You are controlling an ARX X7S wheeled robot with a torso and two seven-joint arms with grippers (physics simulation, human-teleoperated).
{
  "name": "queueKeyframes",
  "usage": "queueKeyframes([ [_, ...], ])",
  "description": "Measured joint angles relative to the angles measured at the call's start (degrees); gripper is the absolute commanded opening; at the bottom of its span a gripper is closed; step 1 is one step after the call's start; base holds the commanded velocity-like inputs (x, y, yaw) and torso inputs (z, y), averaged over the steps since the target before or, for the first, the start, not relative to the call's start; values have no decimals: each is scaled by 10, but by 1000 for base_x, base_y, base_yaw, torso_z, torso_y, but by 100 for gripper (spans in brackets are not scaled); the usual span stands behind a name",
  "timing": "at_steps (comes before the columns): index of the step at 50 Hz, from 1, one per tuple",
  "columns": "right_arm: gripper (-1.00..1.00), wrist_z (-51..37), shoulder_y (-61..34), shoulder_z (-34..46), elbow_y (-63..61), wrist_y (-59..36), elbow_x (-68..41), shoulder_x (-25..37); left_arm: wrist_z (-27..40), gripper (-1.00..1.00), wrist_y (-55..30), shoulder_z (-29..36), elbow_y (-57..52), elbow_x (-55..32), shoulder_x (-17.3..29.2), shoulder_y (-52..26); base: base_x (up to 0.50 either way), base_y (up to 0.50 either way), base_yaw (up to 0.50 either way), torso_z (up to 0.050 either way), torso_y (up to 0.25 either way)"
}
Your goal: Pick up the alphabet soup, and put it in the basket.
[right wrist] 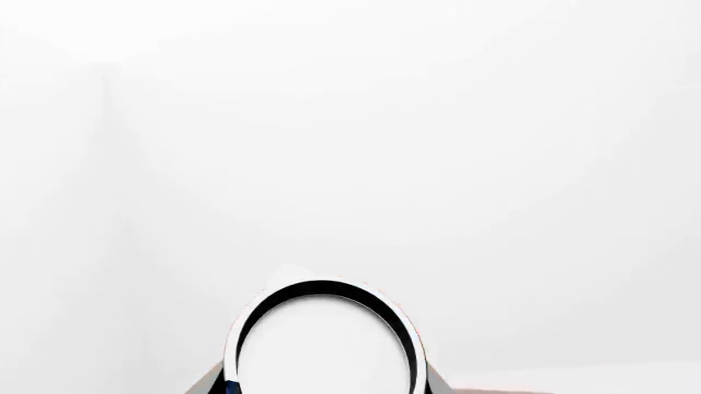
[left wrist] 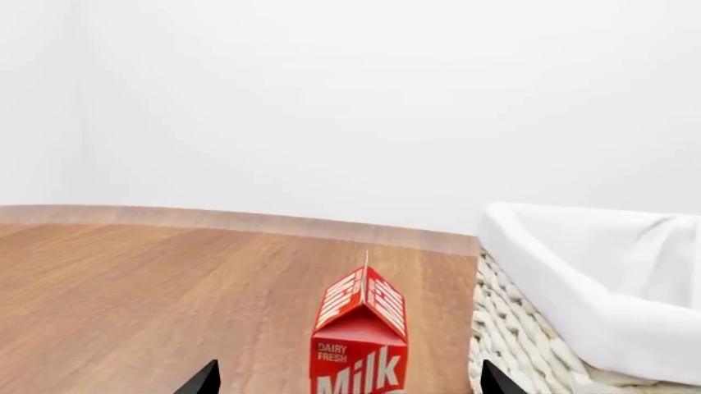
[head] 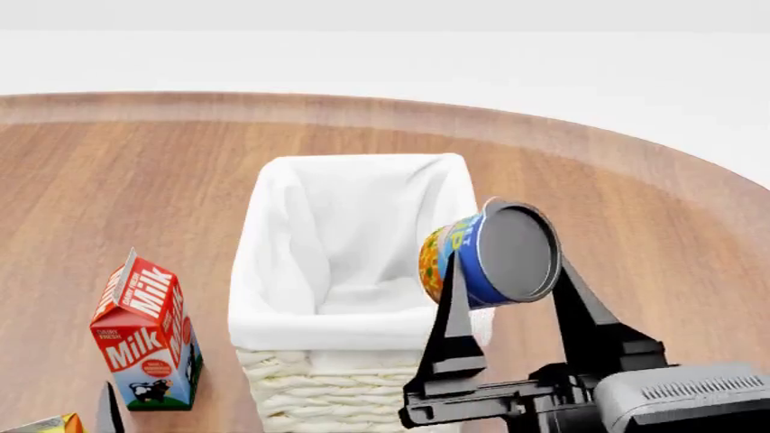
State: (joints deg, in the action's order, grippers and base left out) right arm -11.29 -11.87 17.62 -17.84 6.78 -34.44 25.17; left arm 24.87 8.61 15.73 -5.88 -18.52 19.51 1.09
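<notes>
Aloft above the worktop (head: 673, 225), the alphabet soup (head: 491, 255) lies tilted in our right gripper (head: 511, 311), jaws clamped, seemingly over the basket (head: 349, 320) rim, so we should carry it inward before releasing.

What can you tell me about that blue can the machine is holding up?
The soup can is a small cylinder with a blue label, yellow-orange toward one end, and a dull silvery lid facing the head camera. It looks like metal. It lies tipped on its side in the air, clamped in the right tool, beside the right rim of the basket.
</notes>
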Motion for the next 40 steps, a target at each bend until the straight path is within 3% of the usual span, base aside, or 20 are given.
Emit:
queueKeyframes([
  [23,-100,-84,-288,80,43,-308,13,-16,1,100,-1,4,-3,0,3,1,0,0,0,0,0],
  [40,-100,-95,-455,140,133,-464,25,-56,2,100,-1,11,-3,3,4,-1,0,0,0,0,1],
])
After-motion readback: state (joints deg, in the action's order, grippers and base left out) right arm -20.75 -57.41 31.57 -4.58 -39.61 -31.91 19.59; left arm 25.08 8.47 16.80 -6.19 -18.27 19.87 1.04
